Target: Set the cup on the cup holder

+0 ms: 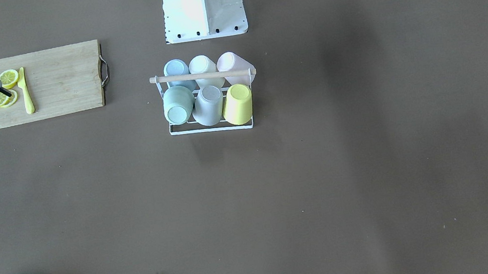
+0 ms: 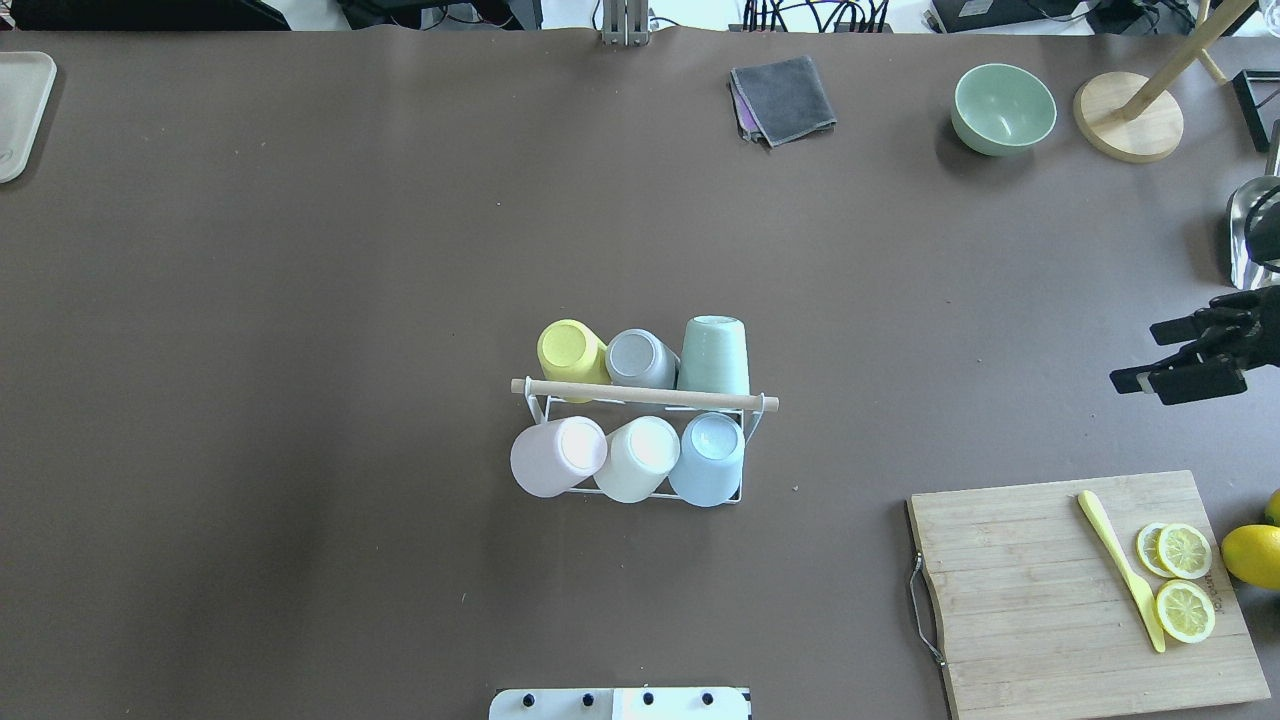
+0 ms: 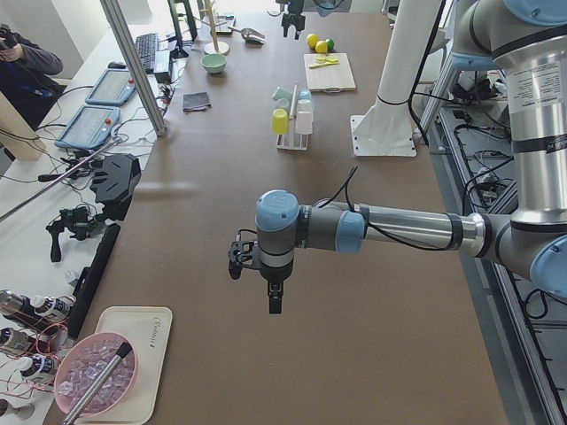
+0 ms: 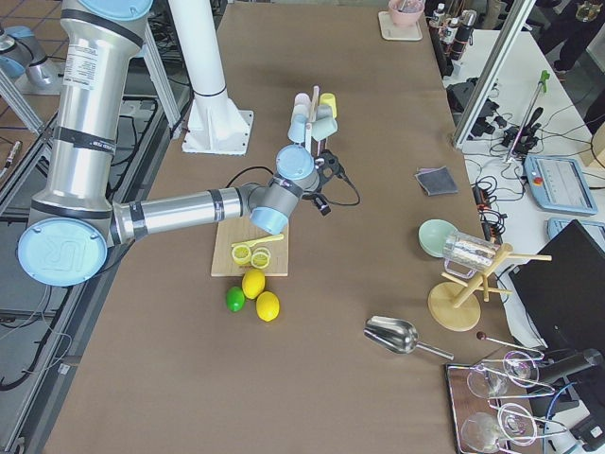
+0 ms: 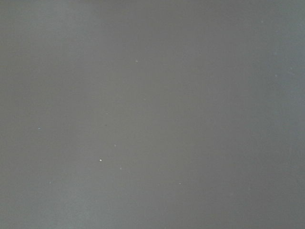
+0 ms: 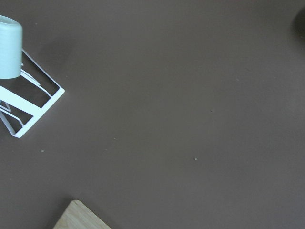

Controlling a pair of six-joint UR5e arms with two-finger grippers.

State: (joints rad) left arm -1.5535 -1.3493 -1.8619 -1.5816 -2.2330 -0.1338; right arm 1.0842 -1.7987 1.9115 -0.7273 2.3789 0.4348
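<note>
Reading the layout from above, the cup holder (image 2: 650, 396) stands mid-counter (image 2: 300, 250), just in front of the robot's base. Its wooden rod runs left to right across the counter, so one short end faces each arm. Six cups (image 2: 637, 460) sit upside down on it in two rows of three, one row on each side of the rod. I see no free prong and no loose cup on the counter, so the placing looks done. The right gripper (image 2: 1140, 356) hangs well apart from the holder, out toward the robot's right, roughly level with it in depth and beyond the far edge of the board (image 2: 1050, 590). Its fingers are spread and hold nothing. From there the holder lies straight along the rod's line toward the robot's left. The end it would meet first carries the green cup (image 2: 714, 355), whose side and the rack corner under it show at the left edge of the right wrist view. The left gripper (image 3: 274, 305) shows only in the left side view, pointing down over bare counter far from the holder, and I cannot tell whether it is spread or closed. By my reckoning the right arm is the nearer one.
</note>
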